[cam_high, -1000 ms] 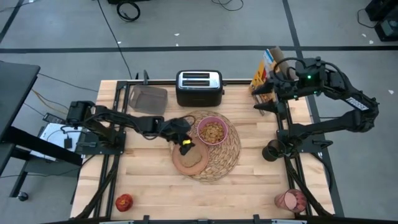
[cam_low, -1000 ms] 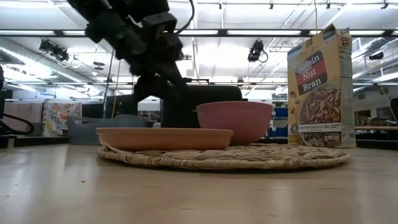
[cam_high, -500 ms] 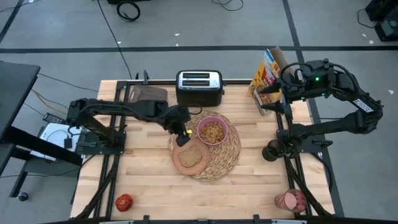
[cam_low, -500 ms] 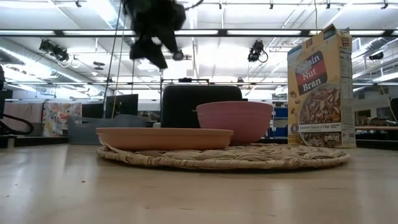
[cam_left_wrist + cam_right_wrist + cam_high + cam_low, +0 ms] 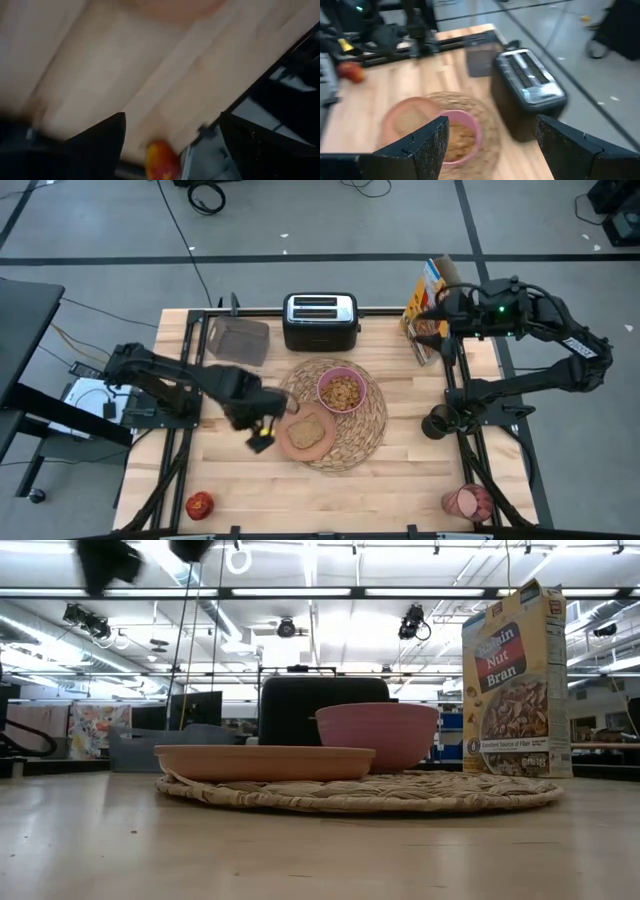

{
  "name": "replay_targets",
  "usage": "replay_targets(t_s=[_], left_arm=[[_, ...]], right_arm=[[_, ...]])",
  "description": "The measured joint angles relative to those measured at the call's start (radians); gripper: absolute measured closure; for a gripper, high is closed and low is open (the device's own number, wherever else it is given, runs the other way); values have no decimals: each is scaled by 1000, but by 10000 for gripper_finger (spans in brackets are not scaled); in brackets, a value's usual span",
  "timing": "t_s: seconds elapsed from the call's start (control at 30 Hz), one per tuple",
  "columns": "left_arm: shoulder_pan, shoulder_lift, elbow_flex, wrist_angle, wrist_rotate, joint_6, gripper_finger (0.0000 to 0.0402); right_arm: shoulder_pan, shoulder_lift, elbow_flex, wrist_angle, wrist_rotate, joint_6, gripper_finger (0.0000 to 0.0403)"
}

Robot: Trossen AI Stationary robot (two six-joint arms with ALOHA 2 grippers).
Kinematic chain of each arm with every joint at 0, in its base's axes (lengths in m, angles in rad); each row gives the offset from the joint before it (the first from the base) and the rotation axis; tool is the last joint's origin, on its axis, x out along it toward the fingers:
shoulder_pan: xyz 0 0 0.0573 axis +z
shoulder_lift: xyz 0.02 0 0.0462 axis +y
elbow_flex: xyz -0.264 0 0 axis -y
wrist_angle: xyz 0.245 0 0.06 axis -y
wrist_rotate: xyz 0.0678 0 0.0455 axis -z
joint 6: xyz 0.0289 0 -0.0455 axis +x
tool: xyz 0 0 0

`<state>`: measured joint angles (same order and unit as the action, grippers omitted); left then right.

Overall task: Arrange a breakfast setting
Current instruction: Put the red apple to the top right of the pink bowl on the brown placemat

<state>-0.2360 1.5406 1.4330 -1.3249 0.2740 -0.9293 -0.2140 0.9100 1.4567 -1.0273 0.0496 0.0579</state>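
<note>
**Toast on the plate, apple waiting next**

I am judging the toast step finished: the toast slice (image 5: 311, 429) is lying on the salmon-tan plate (image 5: 289, 443), which is sitting on the woven placemat (image 5: 362, 430) at the frame's centre, just beside the pink bowl (image 5: 342, 391).

My left tool (image 5: 260, 437) is hovering over the surface just left of the plate, its fingers spread and pinching nothing. My left arm is reaching in low from the left edge, bent at the elbow.

The small red apple (image 5: 200, 503) is resting at the lower left of the high view, well apart from the mat. It is probably my next pick, calling for a swing toward that corner.

My right tool (image 5: 487, 145) is waiting spread near the cereal box (image 5: 428, 298), upper right.
</note>
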Motion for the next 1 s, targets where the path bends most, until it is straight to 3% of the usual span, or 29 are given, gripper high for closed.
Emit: replay_targets(t_s=[0.2, 0.43, 0.53, 0.67, 1.0], left_arm=[[-193, -43, 8, -54, -3, -145, 59], [-460, -85, 7, -60, -41, -354, 58], [-576, -85, 7, -60, -37, -426, 58], [-672, -85, 7, -34, -32, -539, 58], [-744, -22, -20, 51, -24, -678, 58]], right_arm=[[182, 16, 0, 38, -19, 103, 107], [447, 111, 0, 283, 231, 127, 107], [484, 168, 0, 367, 347, 133, 107], [497, 243, 0, 437, 414, 177, 107], [503, 422, 0, 539, 366, 237, 107]])
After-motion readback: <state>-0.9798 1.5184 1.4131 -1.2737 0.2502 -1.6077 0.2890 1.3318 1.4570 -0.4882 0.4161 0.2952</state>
